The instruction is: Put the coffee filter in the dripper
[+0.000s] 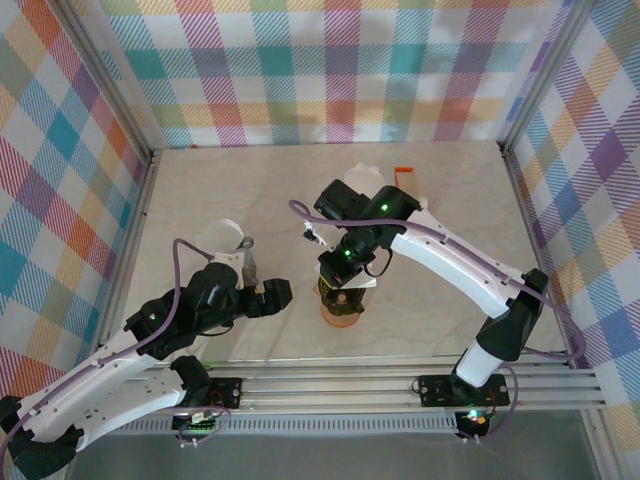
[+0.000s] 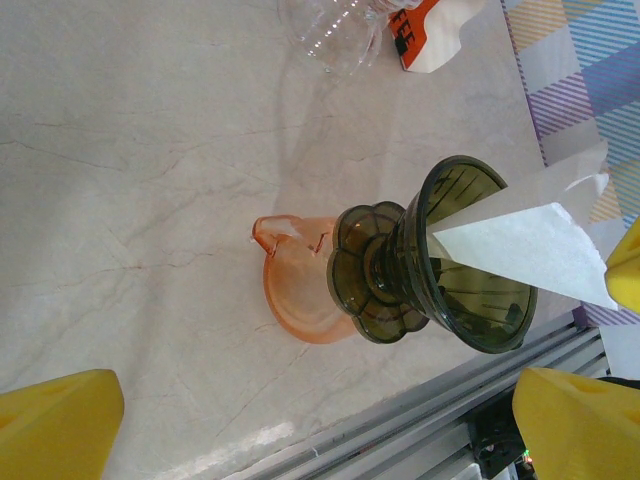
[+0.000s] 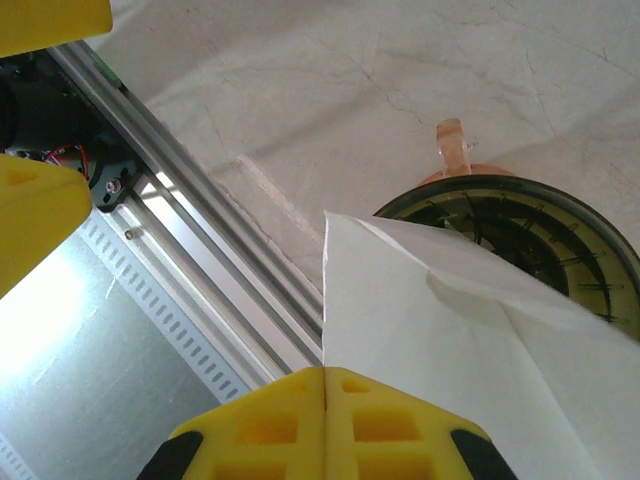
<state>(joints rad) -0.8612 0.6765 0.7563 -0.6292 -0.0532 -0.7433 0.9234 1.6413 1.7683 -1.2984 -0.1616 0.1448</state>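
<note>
the right pincer (image 3: 325,385) is pinched fully closed on the upper edge of the white paper filter (image 3: 470,350), and in the top view it hangs almost straight above the dark green dripper (image 1: 340,297). the dripper stands upright on an orange cup (image 2: 295,290) on the pale table (image 2: 150,150), close to the metal rail (image 2: 400,430) along the near edge.

the filter is partly opened. its long axis runs from the pinched edge down to its narrow point, so the dripper lies directly below the pincer along that axis. from the left wrist view the point sits already inside the dripper's mouth, toward one wall and not at the centre. i cannot tell whether the paper touches the ribs inside.

by my reading, what remains is a short lowering with a small shift toward the middle of the cone, and then a release. the filter looks not yet seated, because most of the paper stands above the rim.

the left pincer (image 2: 320,395) is spread wide and holds nothing, just beside the dripper on its left. it looks close enough to steady the cup if needed. a clear jug (image 2: 335,35) stands well apart at the far side, so there is open room all around except toward the rail.
</note>
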